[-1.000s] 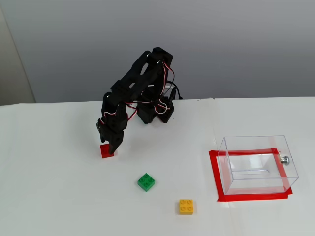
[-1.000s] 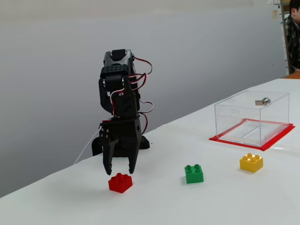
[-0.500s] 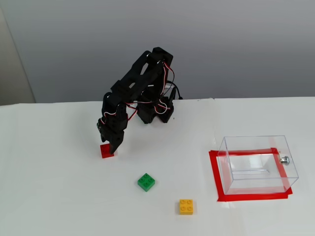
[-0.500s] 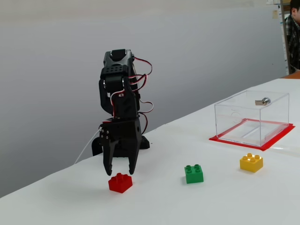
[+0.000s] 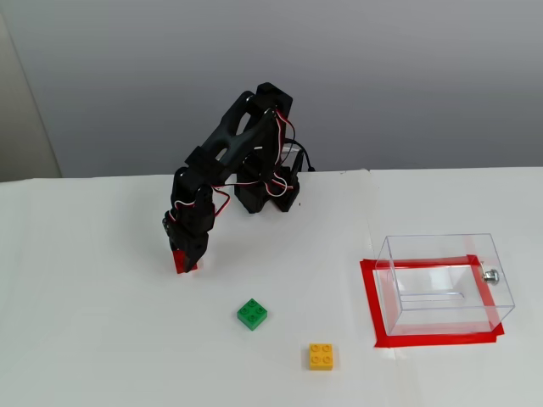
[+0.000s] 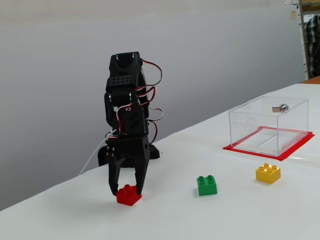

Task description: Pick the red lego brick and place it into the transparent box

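Grasp step: gripper [image 6: 126, 191] fingers spread, straddling red lego brick [image 6: 128, 195] on tabletop [image 6: 240, 215], not yet clamped. Next: squeeze shut, lift, carry to transparent box [image 6: 267, 125], well apart.

Hand [image 5: 186, 261] hides part of red brick [image 5: 181, 264]

One high frontal view, one low side view — same tabletop [image 5: 102, 339].

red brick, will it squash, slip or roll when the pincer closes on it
The red brick looks like rigid moulded plastic, so it probably won't squash. Its flat base suggests no rolling. Glossy sides may slip a little between the open pincer fingers straddling it.
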